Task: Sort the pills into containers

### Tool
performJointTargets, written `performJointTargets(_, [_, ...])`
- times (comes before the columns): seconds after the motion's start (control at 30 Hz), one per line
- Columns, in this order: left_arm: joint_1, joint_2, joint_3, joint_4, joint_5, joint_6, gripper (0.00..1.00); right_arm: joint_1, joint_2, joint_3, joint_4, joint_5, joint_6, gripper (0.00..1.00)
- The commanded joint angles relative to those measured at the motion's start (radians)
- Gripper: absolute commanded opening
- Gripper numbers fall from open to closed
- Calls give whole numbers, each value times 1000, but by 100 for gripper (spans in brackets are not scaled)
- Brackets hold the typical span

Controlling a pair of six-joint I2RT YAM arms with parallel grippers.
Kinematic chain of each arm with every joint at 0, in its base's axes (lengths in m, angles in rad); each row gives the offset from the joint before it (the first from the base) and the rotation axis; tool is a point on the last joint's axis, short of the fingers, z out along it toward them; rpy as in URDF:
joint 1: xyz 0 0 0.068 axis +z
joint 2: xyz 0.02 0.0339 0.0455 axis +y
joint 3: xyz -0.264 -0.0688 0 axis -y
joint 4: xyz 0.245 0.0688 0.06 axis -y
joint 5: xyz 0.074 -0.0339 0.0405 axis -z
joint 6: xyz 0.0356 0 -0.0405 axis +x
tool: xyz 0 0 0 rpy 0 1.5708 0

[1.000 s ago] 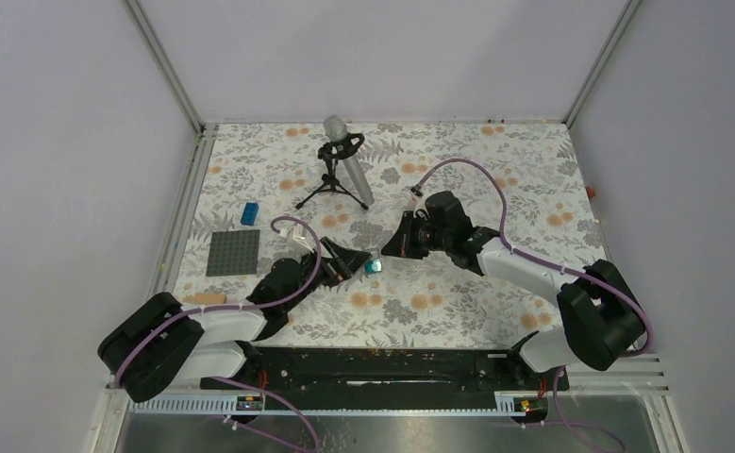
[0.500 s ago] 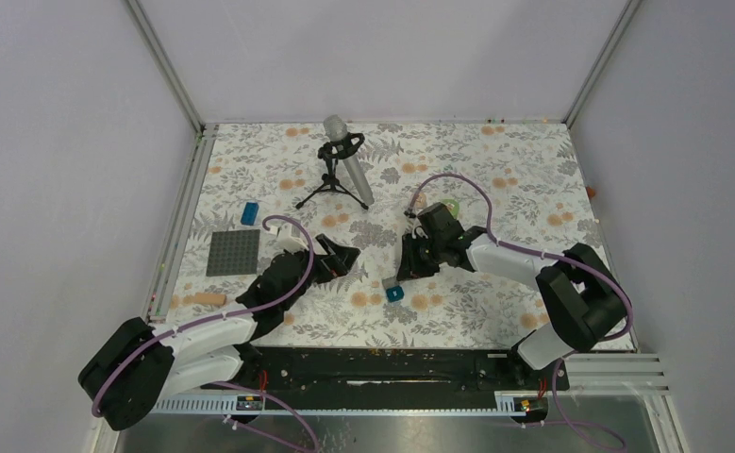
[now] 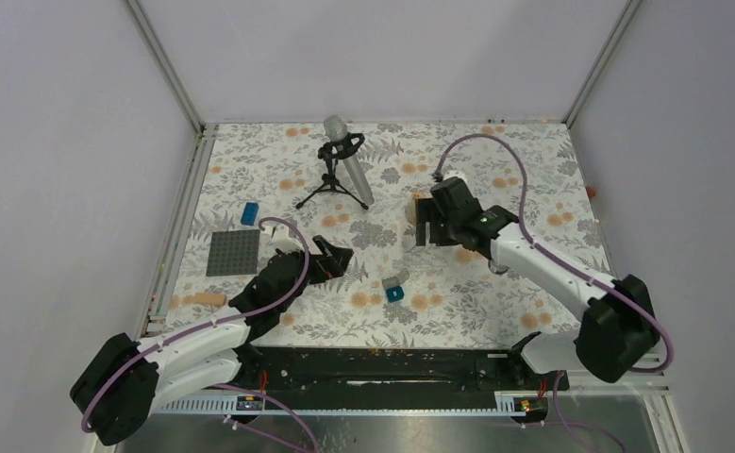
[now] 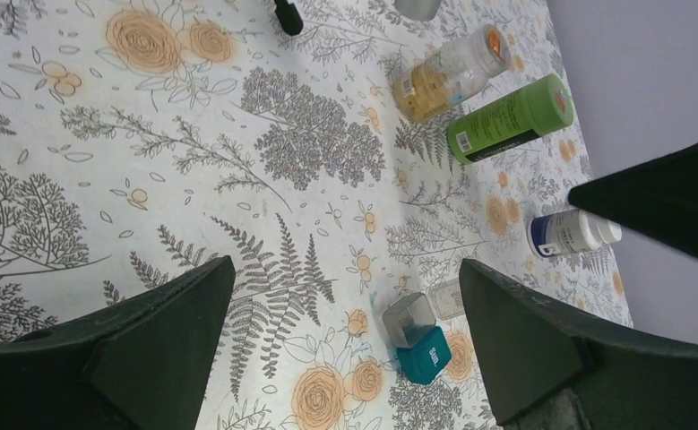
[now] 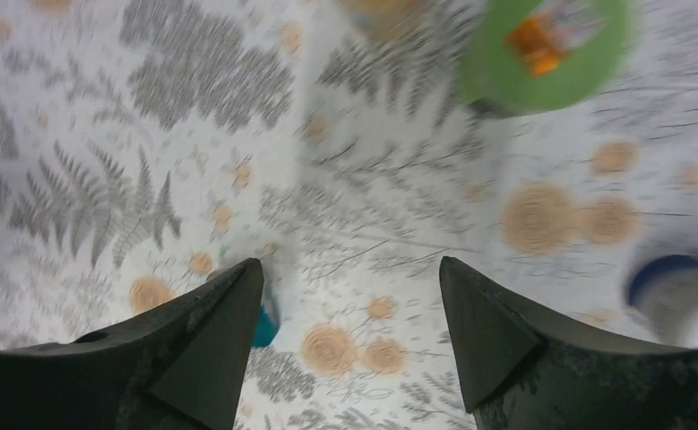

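When you look from the top, the teal pill box [image 3: 394, 292] sits low-centre on the worktop [image 3: 250, 170], left fingers [image 3: 335, 257] and right fingers [image 3: 421, 226] both spread, empty. Left wrist: box lower middle. Right wrist: blurry, box lower left.

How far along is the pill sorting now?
Done so far: the small teal pill box sits on the floral table, lid open. In hand: nothing; the left gripper and right gripper are open and empty. Left: I cannot tell if the box holds pills; the clear bottle of yellow pills, green bottle and white bottle stand apart from it.
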Motion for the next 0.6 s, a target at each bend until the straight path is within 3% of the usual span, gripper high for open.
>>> performJointTargets(0.0, [6,-36,47,-2,-35,48,99,-40,-78,61,-113,359,22,81])
performJointTargets(0.17, [6,-35,53,-6,-29,54,99,-101,5,126,-110,387,7,82])
performJointTargets(0.43, [7,-31,52,-9,-6,46,99,-158,217,274,-71,278,-68,82])
performJointTargets(0.57, [6,-28,49,-5,-3,44,99,-164,255,293,-72,296,-61,77])
